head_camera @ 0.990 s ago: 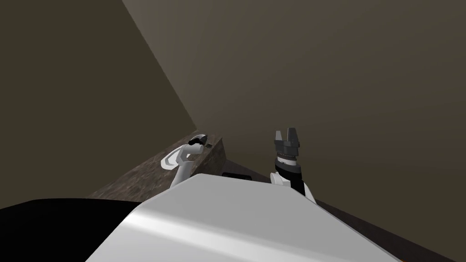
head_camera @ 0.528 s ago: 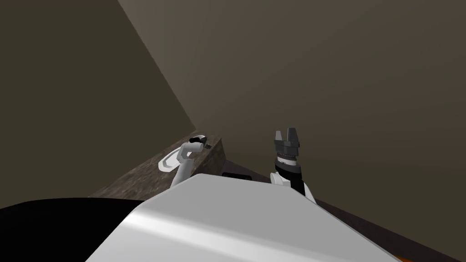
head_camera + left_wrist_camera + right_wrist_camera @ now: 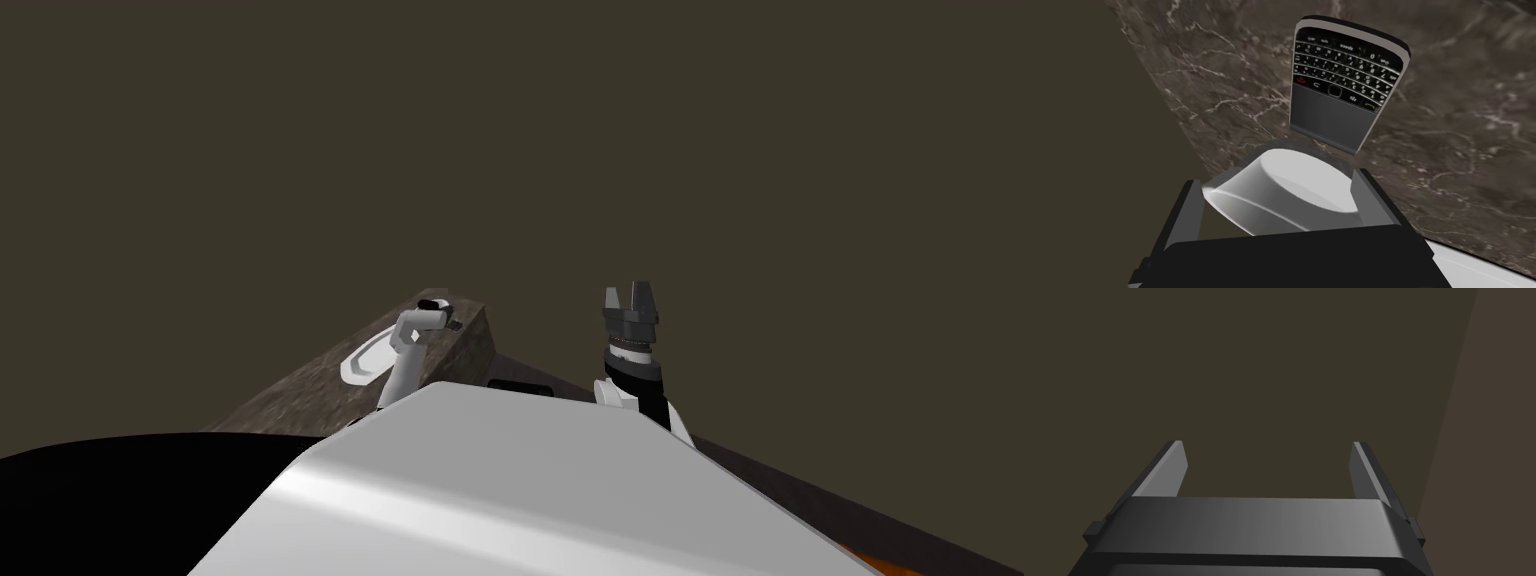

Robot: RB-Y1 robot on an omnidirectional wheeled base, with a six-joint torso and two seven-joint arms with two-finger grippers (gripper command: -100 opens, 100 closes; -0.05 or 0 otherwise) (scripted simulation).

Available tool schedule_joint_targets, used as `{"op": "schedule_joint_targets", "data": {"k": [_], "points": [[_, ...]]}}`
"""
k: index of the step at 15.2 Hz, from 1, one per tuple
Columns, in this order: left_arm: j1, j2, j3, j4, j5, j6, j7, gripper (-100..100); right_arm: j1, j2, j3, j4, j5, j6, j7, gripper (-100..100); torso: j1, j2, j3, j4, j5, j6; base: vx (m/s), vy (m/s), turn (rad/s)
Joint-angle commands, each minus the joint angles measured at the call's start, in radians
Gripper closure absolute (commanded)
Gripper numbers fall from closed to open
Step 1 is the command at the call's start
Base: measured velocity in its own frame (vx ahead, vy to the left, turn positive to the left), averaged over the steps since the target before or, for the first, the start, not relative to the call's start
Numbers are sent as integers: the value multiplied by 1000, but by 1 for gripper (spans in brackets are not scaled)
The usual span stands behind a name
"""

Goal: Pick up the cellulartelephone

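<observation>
The dark, veined marble countertop (image 3: 1464,150) meets an olive wall (image 3: 500,150). Beside the countertop's near end, clear of it, the right gripper (image 3: 1267,443) stands raised with its fingers wide apart. Over the countertop's far end the left gripper (image 3: 1279,177) points down at the stone, its fingers also spread wide. A white round lump (image 3: 1294,195) sits between them, and I cannot tell if they touch it. The cellular telephone (image 3: 1344,85), black with a full keypad, lies flat on the countertop just past those fingertips, apart from both
</observation>
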Motion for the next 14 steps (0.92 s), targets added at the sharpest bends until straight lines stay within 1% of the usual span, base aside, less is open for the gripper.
{"op": "schedule_joint_targets", "data": {"k": [1,2,3,4,6,7,9,10,12,13,14], "points": [[-11,3,8,12,1,50,-6,-100,0,0,0,0,0,0,0,0,0,0,0,0,0,0,36,3,-46],[-11,3,8,12,1,71,-6,-100,0,0,0,0,0,0,0,0,0,0,0,0,0,0,25,3,-16],[-11,3,8,12,1,72,-6,-100,0,0,0,0,0,0,0,0,0,0,0,0,0,0,13,4,2],[-30,6,17,29,-1,110,-13,-100,0,0,0,0,0,0,0,0,0,1,0,0,0,0,21,3,-37],[-30,6,17,29,-1,137,-13,-100,0,0,0,0,0,0,0,0,0,0,0,0,0,0,25,4,-28],[-48,8,25,46,-2,165,-19,-100,0,0,0,0,0,0,0,0,0,0,0,0,0,0,30,6,-41],[-48,8,25,46,-2,201,-19,-100,0,0,0,0,0,0,0,0,0,0,0,0,0,0,29,6,-29],[-65,10,33,62,-4,226,-24,-100,0,0,0,0,0,0,0,0,0,0,0,0,0,0,32,3,-36],[-65,10,33,62,-4,261,-24,-100,0,0,0,0,0,0,0,0,0,0,0,0,0,0,31,4,-28],[-81,12,41,77,-5,286,-30,-100,0,0,0,0,0,0,0,0,0,0,0,0,0,0,32,4,-31],[-81,12,41,77,-5,306,-30,-100,0,0,0,0,0,0,0,0,0,0,0,0,0,0,36,4,-39]]}}
